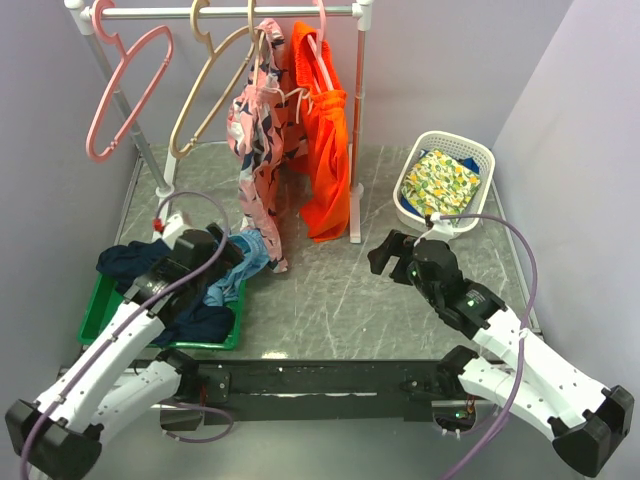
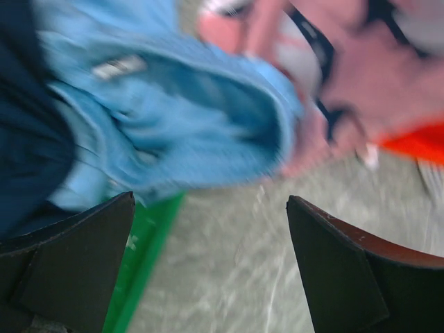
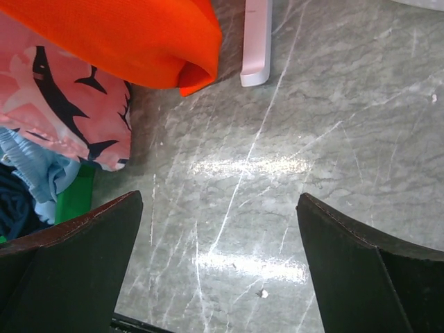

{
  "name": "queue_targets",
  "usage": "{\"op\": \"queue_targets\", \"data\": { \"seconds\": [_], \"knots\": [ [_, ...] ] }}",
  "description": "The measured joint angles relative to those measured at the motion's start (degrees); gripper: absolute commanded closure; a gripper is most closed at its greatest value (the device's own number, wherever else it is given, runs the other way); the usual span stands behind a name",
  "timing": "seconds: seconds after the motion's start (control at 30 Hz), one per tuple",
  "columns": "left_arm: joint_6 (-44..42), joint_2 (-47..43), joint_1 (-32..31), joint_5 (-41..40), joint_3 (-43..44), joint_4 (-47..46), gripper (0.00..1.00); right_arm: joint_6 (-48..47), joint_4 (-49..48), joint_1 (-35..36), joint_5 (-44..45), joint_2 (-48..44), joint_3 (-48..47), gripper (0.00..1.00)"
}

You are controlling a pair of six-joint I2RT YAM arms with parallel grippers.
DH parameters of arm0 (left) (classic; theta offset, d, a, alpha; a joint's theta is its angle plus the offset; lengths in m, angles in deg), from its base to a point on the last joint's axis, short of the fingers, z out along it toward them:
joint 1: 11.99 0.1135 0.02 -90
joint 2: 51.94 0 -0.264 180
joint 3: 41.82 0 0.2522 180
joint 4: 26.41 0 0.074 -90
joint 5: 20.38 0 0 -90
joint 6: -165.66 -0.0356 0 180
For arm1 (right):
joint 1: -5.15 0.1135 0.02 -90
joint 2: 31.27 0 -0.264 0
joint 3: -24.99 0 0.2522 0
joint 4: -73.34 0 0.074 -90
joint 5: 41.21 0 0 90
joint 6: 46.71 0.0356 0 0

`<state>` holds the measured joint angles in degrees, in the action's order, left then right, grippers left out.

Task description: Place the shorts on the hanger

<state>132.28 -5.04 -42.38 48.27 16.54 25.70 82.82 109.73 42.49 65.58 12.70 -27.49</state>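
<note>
Black left hand (image 2: 208, 208): released, empty, hovering at light blue shorts (image 2: 173, 118). Right hand (image 3: 218, 201): released, over bare tabletop (image 3: 312, 104). Navy shorts (image 1: 130, 260): heaped in green bin (image 1: 95, 315), touching the blue pair. Tan hanger (image 1: 205, 90): on rail (image 1: 150, 13). Risk: pinching the wrong pair, or both tangled.

Matt, soft cloth shorts (image 1: 128, 260); glossy, marbled table (image 1: 340, 295).

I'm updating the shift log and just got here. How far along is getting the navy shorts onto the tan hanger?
Done: nothing yet; the tan hanger hangs bare on the rack. In hand: the left hand is open over the green tray, the right hand open over the table, both empty. Left: grasp the navy shorts lying in the tray, then hang them.
</note>
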Motion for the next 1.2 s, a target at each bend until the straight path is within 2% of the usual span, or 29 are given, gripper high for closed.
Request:
{"op": "queue_targets", "data": {
  "seconds": [0.03,0.1,0.2,0.5,0.67,0.83,0.93,1.07,1.2],
  "knots": [
    [0.02,0.0,2.47,0.39,-0.63,-0.61,0.0,0.0,-0.33,0.0,-0.2,-0.2,0.26,0.0],
    [0.09,0.2,5.64,0.5,-1.95,-1.57,0.06,-0.02,-0.52,0.0,-0.57,-0.39,0.52,0.0],
    [1.03,2.23,8.46,0.48,-2.71,-2.69,0.08,-0.15,-0.74,0.0,-1.29,-0.39,0.52,0.0],
    [2.91,5.77,10.91,-0.72,-2.6,-9.27,0.12,-0.22,-1.53,0.0,-2.45,-1.25,1.33,0.0],
    [3.61,10.21,11.26,-0.59,-1.7,-12.02,0.22,-0.46,-1.62,0.0,-3.02,-1.18,1.36,0.0],
    [7.67,9.11,11.54,-4.76,-1.64,-9.84,0.26,-0.44,-1.88,0.0,-3.82,-1.4,1.51,0.0],
    [10.29,6.73,13.09,-9.57,-1.16,-5.77,0.2,-0.48,-2.03,0.0,-4.42,-1.49,1.73,0.0],
    [13.25,7.74,20.35,-14.67,0.04,1.46,0.17,-0.85,-2.03,0.0,-5.01,-1.49,1.73,0.0],
    [12.94,10.43,31.04,-13.7,-1.11,2.75,0.15,-1.09,-2.08,0.0,-6.1,-1.49,1.73,0.0]
  ]
}}
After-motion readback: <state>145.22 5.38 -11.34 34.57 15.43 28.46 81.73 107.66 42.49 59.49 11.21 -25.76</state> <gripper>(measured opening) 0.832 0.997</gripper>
